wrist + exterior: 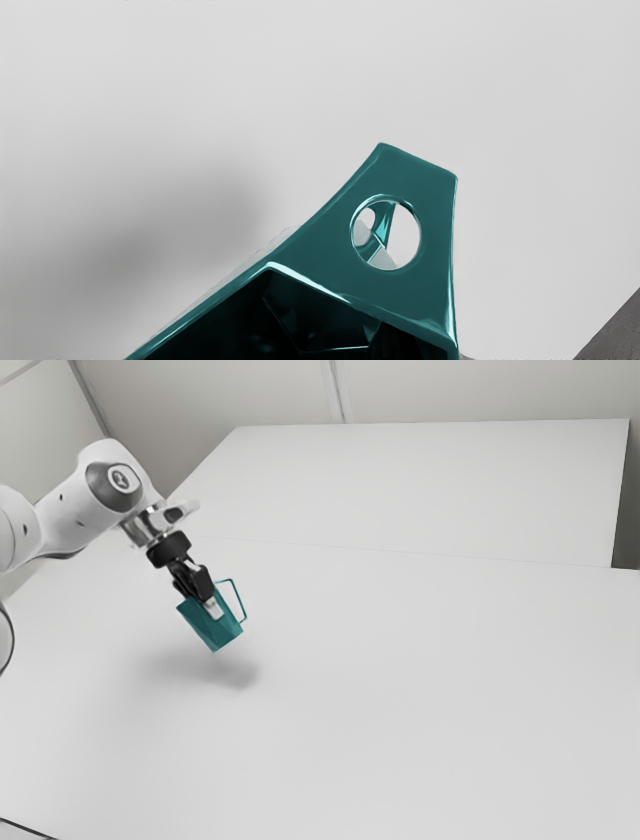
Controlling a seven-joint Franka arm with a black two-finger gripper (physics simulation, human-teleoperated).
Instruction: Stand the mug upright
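While your jaws (212, 607) pinch the teal mug (221, 634), you have it tilted and aloft over the counter (400, 690), its handle (239, 600) on the exterior view's right, shadow (232, 675) below.

Pale, plain table (400, 710) spreads beneath and well beyond the fingers (213, 608), a thin straight seam (400, 551) crossing it past them, one soft grey shadow (230, 674) lying on it below them.
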